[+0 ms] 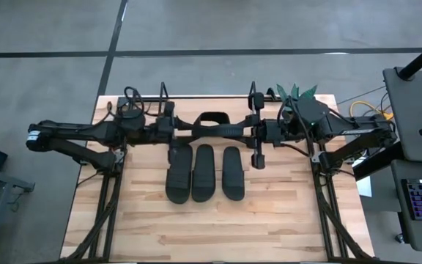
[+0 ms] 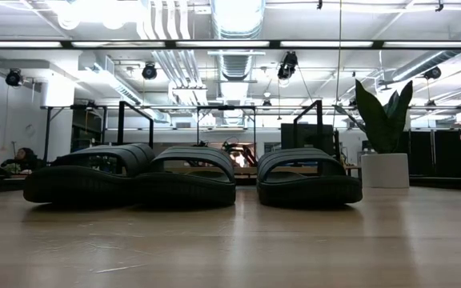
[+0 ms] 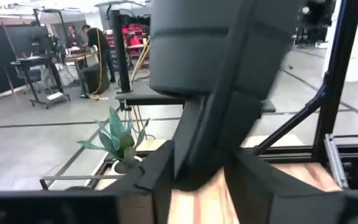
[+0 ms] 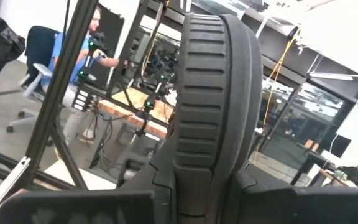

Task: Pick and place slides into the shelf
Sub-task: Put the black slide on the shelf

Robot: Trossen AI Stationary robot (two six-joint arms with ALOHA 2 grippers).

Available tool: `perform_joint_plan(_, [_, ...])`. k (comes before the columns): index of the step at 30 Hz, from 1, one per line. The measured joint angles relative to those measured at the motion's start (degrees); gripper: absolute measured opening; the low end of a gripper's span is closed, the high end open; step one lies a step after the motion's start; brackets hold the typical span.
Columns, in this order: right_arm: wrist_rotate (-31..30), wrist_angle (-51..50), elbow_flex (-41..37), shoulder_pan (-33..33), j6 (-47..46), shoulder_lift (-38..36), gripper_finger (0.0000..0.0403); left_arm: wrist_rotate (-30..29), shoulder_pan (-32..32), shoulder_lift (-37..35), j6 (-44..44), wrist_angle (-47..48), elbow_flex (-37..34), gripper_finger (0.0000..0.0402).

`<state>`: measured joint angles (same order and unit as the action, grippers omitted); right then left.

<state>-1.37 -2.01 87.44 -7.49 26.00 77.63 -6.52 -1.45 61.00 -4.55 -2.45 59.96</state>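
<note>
From above you see three matte black oval slides (image 1: 203, 173) side by side on the wooden table (image 1: 269, 220) — a fourth slide (image 1: 212, 126) hangs between both grippers. Left gripper (image 3: 197, 177) looks part-open around it; right gripper (image 4: 207, 180) clamps its ribbed sole.

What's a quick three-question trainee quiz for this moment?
1. How many slides lie flat on the table?
2. True or false: all four slides lie on the table.
3. The right tool is: A) open and empty; B) shut on the fourth slide; C) out of view.

Key:
1. Three, side by side.
2. False. The fourth slide is up between the arms, with the left tool at its other end.
3. B.
</note>
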Motion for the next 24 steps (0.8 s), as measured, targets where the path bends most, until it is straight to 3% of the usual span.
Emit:
perform_joint_plan(7, [-4.15,-1.43,-0.02,-0.1,3.9,-1.13,0.0051,0.48,-0.07,-6.07,6.85,5.2,-0.11,0.0171])
perform_joint_plan(14, [-6.1,-7.99,-0.02,-0.12,13.7,-0.9,0.0051,1.84,-0.09,-13.59,13.37,3.93,-0.09,0.0175])
perform_joint_plan(18, [-8.48,-13.82,-0.02,-0.06,14.52,0.07,0.0051,4.4,-0.09,-15.24,10.96,0.46,-0.11,0.0175])
perform_joint_plan(24, [-9.13,-15.87,0.0,-0.11,11.66,1.51,0.005,4.76,-0.13,-12.95,-2.16,-2.76,0.04,0.0176])
